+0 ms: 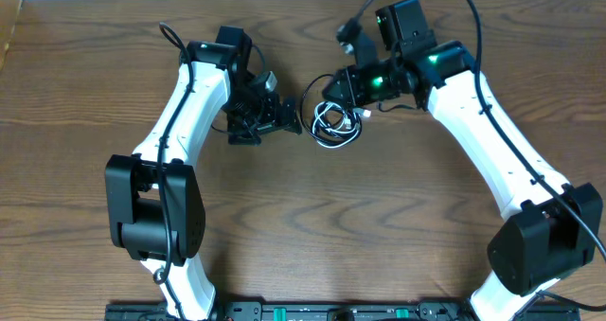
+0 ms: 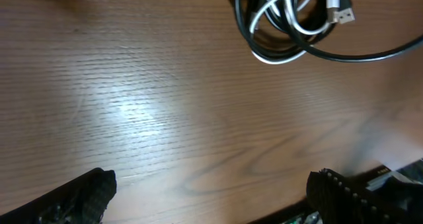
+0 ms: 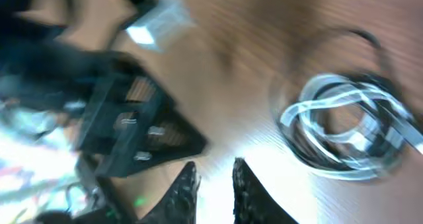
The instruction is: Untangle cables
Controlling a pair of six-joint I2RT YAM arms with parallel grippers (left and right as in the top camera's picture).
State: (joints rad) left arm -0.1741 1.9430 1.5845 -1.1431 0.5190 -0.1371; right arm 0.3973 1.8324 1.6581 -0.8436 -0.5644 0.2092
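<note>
The cables point(image 1: 333, 122) lie on the wooden bench point(image 2: 165, 105) as one small loose coil, black and white loops laid over one another. The coil sits between the two arms, just beside the tip of each. In the left wrist view it fills the upper right corner. A white cable point(image 2: 272, 59) curves through and under the black loops, a silvery plug point(image 2: 338, 6) with a white collar sticks out at the coil's upper right, and one black strand point(image 2: 370, 55) trails off toward the right edge. The left end effector point(image 2: 211, 191) hangs over bare wood short of the coil, its fingers spread wide at the lower corners of its own view — nothing between them. The right wrist view is badly blurred, yet the coil shows to the right as pale rings inside dark ones. The right end effector point(image 3: 215, 184) has its two dark fingers only a narrow gap apart, bright bench showing between them and no cable in the gap.
</note>
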